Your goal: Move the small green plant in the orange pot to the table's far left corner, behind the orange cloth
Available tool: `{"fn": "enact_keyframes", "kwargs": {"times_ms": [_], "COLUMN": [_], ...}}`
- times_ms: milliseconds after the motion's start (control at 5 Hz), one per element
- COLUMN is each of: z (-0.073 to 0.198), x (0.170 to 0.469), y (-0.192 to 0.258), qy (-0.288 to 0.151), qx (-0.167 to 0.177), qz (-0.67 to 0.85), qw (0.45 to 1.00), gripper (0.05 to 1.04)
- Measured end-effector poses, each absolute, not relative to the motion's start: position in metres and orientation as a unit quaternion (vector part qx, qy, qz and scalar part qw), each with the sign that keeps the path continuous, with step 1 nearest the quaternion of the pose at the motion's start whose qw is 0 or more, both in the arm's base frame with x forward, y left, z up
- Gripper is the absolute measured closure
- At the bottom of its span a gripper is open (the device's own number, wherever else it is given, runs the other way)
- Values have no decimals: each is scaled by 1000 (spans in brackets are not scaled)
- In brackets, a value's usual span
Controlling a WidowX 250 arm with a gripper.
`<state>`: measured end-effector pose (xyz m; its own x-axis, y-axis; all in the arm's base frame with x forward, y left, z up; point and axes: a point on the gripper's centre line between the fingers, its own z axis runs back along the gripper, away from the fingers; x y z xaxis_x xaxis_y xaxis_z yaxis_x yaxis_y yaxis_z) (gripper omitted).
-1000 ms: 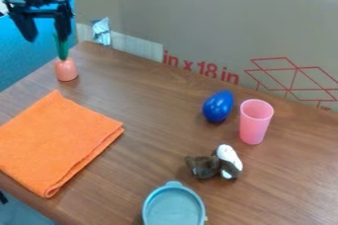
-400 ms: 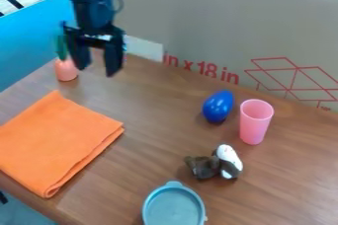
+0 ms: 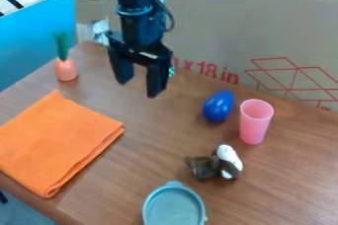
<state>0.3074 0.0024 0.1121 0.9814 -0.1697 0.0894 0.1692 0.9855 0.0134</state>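
The black gripper (image 3: 139, 89) hangs open above the back of the wooden table, nothing between its fingers. It is nearest to the blue egg-shaped object (image 3: 218, 106), which lies to its right and lower in the view. Just right of the egg stands a pink cup (image 3: 255, 121). A small brown and white toy (image 3: 216, 162) lies in front of these two. An orange toy carrot with a green top (image 3: 65, 69) stands upright at the back left. The folded orange cloth (image 3: 56, 142) lies flat at the left.
A grey-blue round lidded bowl or lid (image 3: 174, 206) sits at the front of the table (image 3: 148, 145). Behind the table runs a tall cardboard wall (image 3: 218, 26) with red print. A blue panel (image 3: 36, 36) borders the left side.
From above the toy carrot at the back left, my gripper has moved right and somewhat lower in the view, staying open. The objects on the table have not moved.
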Motion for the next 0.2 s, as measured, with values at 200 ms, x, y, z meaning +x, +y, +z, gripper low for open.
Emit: {"fn": "enact_keyframes", "kwargs": {"times_ms": [200], "z": [113], "x": [304], "y": [-4], "qy": [-32], "qx": [19], "qz": [-108], "qw": [994], "gripper": [76]}}
